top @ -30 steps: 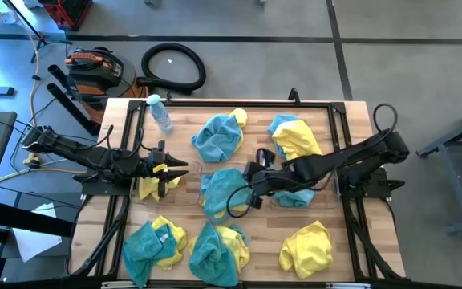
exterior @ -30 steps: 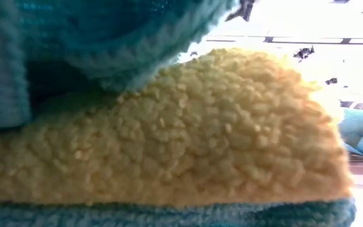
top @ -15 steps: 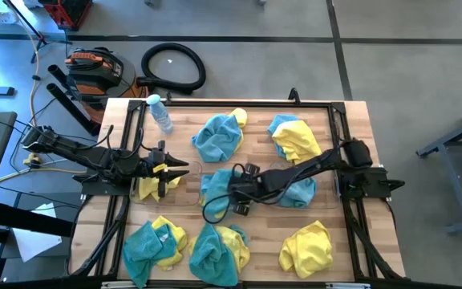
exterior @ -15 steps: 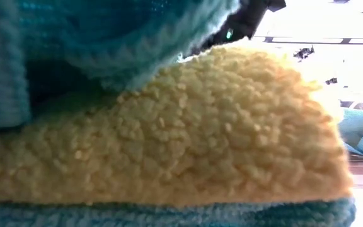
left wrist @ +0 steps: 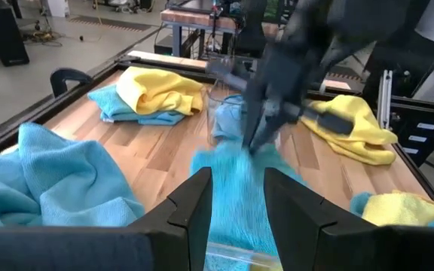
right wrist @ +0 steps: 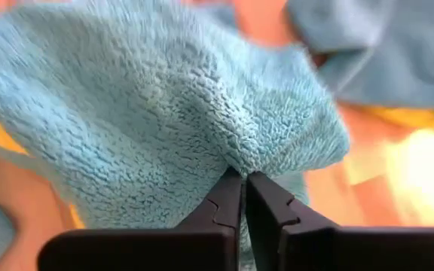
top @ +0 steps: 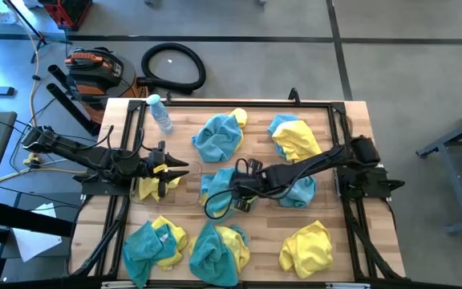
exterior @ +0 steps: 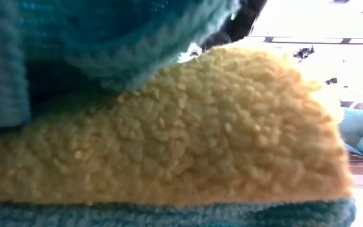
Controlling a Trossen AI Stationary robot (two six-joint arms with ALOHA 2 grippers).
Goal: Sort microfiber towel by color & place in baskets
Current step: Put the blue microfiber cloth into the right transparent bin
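Note:
My right gripper (top: 233, 195) reaches to the table's middle and is shut on a teal-blue towel (top: 215, 186). My left gripper (top: 175, 168) waits open at the left, over a see-through basket (top: 188, 196) that holds yellow towel (top: 147, 189). A second basket (top: 274, 201) to the right of the middle holds teal towel (top: 301, 193). Mixed yellow and teal towels lie in heaps at the far side (top: 219, 136), (top: 295, 136) and the near side (top: 155, 241), (top: 219, 249); one yellow towel (top: 307, 247) lies alone. My right gripper pinches a raised fold of the teal towel (right wrist: 236, 162) between its two fingers (right wrist: 224, 199). The fingers come slanting down from the table's right. In the left wrist view the cloth (left wrist: 239, 181) spreads out below the fingers; its lower part lies on the table.
A clear water bottle (top: 160, 112) lies at the far left corner. A black frame (top: 335, 128) runs round the table top. The low view is blocked by a yellow towel (exterior: 169, 139) and a teal one (exterior: 106, 31) right at the lens.
My right arm has gone down onto the middle teal towel. My left arm has kept still.

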